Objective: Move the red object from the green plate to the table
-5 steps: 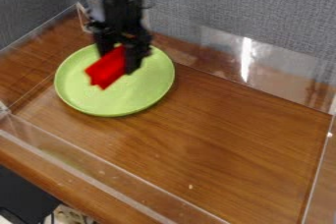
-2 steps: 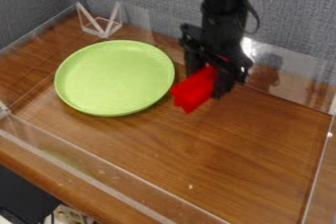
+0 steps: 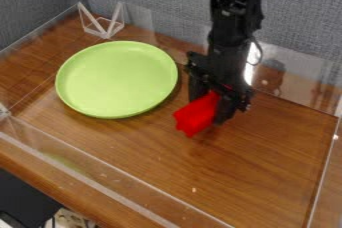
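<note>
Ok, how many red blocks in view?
1: the red block is in the gripper, right of the green plate. The arm could hide others behind it.

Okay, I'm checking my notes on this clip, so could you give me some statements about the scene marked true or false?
1. The gripper holds the red block. True.
2. The red block is on the plate. False: it is beside the green plate, on the side toward the arm.
3. The plate has nothing on it. True.
4. The white wire frame sits on the plate. False: it stands behind the plate, near the clear wall.
5. The table has a reddish-brown wood look. True.
</note>
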You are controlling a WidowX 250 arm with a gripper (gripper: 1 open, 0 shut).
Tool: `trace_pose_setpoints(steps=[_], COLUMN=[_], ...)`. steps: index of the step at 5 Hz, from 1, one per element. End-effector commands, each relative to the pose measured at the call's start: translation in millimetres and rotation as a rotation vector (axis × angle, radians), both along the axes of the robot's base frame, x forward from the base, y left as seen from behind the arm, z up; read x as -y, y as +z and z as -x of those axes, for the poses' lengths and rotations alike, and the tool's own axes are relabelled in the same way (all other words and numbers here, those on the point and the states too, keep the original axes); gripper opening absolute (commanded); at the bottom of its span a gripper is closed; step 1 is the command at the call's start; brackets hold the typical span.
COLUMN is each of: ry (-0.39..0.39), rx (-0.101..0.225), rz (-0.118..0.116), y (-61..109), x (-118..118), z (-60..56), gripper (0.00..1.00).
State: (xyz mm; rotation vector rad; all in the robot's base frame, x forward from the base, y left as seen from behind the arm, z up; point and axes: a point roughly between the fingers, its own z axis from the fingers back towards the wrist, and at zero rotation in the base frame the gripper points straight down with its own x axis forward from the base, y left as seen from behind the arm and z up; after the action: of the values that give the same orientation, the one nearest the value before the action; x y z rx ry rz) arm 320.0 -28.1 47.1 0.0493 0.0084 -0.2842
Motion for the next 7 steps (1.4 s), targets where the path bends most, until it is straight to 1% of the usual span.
trace_pose_setpoints(steps=[1, 2, 3, 5, 7], ry=[0.031, 0.039, 0.035, 0.021, 0.005], rx=[0.043, 0.042, 0.042, 0.046, 0.055], rz=[0.002, 0.009, 0.018, 0.034, 0.046], y=[12.9, 15.4, 18.7, 28.7, 39.1], x=[-11, -12, -8, 0, 5], z=[-6.2, -7.2, -6.0, -4.8, -4.6], gripper=[0.00, 0.00, 0.00, 0.00, 0.00])
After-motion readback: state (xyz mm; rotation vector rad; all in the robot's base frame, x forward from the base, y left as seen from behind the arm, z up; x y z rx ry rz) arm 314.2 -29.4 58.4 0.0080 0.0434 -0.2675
